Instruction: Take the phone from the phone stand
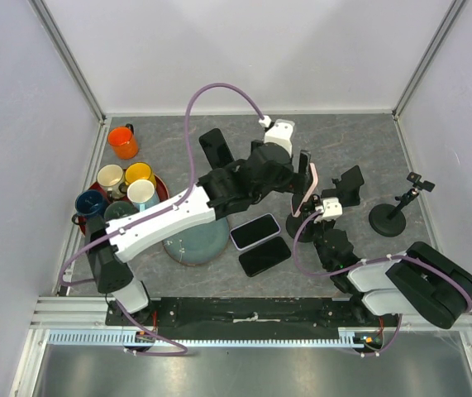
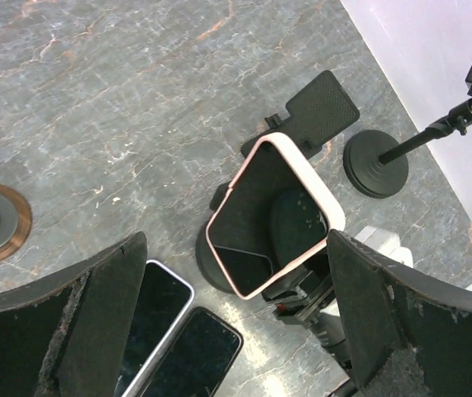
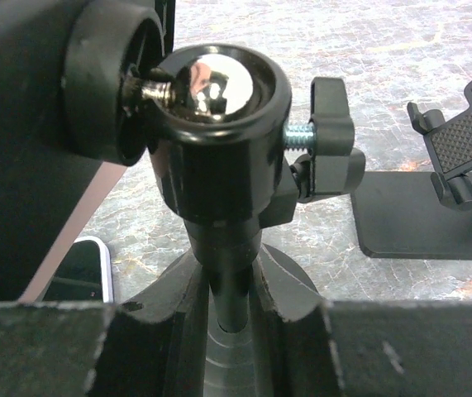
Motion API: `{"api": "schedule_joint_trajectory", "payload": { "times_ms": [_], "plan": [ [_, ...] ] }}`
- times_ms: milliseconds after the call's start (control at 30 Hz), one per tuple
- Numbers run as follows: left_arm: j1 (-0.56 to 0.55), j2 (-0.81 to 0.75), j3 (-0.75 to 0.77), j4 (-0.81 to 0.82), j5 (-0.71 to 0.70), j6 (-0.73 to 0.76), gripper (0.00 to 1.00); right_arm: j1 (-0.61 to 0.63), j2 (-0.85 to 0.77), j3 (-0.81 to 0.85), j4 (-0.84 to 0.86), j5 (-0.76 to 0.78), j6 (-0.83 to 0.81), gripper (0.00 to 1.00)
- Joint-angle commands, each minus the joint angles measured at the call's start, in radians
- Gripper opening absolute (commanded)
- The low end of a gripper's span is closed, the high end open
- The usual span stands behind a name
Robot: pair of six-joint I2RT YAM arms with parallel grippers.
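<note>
Phone [image 2: 273, 215] still sits in its stand [image 3: 211, 124]; left gripper [image 2: 236, 289] gapes wide around it; right gripper [image 3: 223, 339] clamps the post [image 3: 223, 285].

Phone [image 1: 310, 188] is sitting clamped in the phone stand [image 1: 294, 225], right of table centre. It's wearing a pink case with a dark face, and it's tilting steeply, reading nearly edge-on from above. Stand's round black base [image 2: 207, 265] is resting flat on the table, partly hiding under the phone. Thin black stem [image 3: 231, 285] is standing upright, carrying a glossy black ball head [image 3: 219, 107] with a thumbscrew [image 3: 332, 141] sticking out sideways. Phone is hanging off the ball joint's far side from the screw.
</note>
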Motion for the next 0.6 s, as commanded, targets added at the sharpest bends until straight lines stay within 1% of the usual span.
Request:
{"api": "schedule_joint_trajectory", "payload": {
  "times_ms": [0,133,267,400,567],
  "plan": [
    [-0.03,0.066,0.101,0.019,-0.071,-0.014,0.96,0.006,0.007,-0.004,0.106,0.051,0.008,0.0],
    [-0.048,0.124,0.142,-0.014,-0.091,-0.007,0.96,0.013,0.008,0.0,0.1,0.071,0.01,0.0],
    [-0.088,0.145,0.161,-0.014,-0.108,0.001,0.96,0.018,0.014,0.013,0.085,0.092,0.011,0.0],
    [-0.122,0.178,0.184,-0.018,-0.173,0.033,0.96,0.023,0.014,0.016,0.076,0.101,0.01,0.0],
    [-0.126,0.247,0.244,-0.093,-0.235,0.029,0.95,0.035,0.02,0.028,0.068,0.109,-0.001,0.0]
  ]
}}
